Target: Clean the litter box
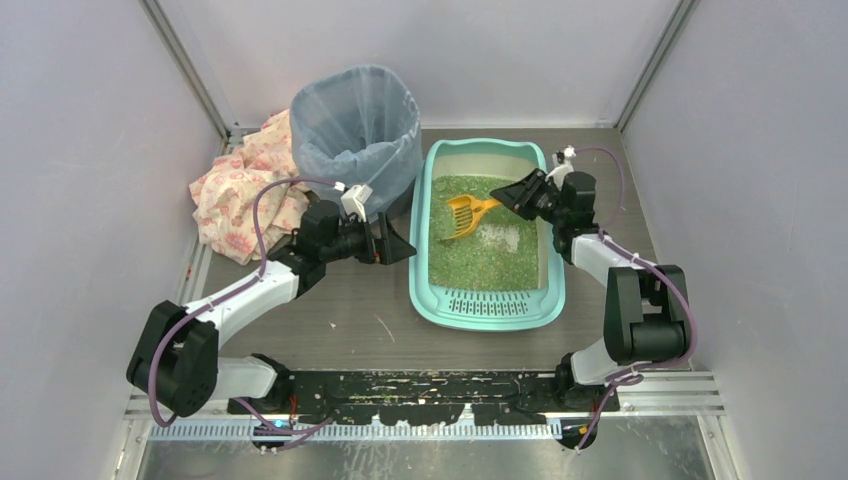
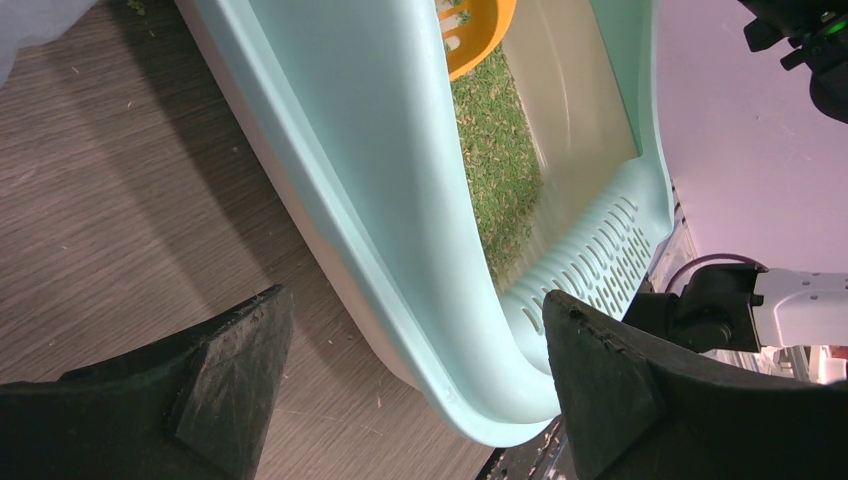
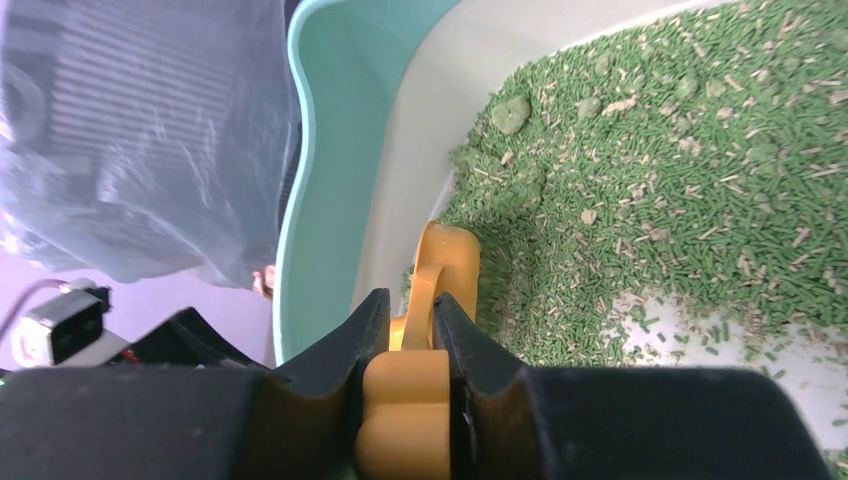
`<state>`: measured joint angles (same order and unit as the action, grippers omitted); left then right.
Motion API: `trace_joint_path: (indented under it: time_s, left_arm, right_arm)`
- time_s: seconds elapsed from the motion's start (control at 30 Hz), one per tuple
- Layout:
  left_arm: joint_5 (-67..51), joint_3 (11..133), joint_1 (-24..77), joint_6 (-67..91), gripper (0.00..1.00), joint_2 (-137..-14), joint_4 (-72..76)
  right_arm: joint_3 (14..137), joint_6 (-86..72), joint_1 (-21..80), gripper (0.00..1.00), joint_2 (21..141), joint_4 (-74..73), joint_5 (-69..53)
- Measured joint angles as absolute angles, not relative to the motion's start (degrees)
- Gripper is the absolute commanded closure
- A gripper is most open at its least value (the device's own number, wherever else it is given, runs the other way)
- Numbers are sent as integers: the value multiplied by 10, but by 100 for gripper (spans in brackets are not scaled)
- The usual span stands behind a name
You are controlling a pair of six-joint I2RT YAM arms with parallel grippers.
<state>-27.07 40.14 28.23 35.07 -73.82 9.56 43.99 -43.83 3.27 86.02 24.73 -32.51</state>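
The teal litter box (image 1: 420, 262) sits mid-table with green litter (image 1: 490, 250) and a slotted grate at its near end (image 1: 490, 300). My right gripper (image 1: 520, 192) is shut on the handle of the orange scoop (image 1: 463, 212), whose head rests in the litter near the left wall. In the right wrist view the fingers (image 3: 355, 345) clamp the orange handle (image 3: 408, 400), with a green clump (image 3: 512, 113) ahead in the litter. My left gripper (image 1: 398, 243) is open, its jaws both to the left of the box's left rim (image 2: 400, 260) without touching it.
A blue-grey bag-lined round bin (image 1: 355, 130) stands just left of the box's far end. A floral cloth (image 1: 235, 185) lies left of the bin. Grey walls close in on three sides. A bare patch shows in the litter (image 3: 690, 325).
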Motion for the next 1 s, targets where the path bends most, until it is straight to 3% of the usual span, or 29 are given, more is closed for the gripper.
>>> trace_joint_path:
  time_s: [0.63,0.83,1.0]
  left_arm:
    - [-271,401,282,351,6,-738,96]
    - [-271,401,282,353,6,-738,96]
    - [-272,401,282,354,6,-738,96]
  right_arm:
    - [362,-581,-101,99,820,408,-412]
    - [321,-668,-131,99,829,534,-423]
    - [315,-778,-152,99,912,691,-434]
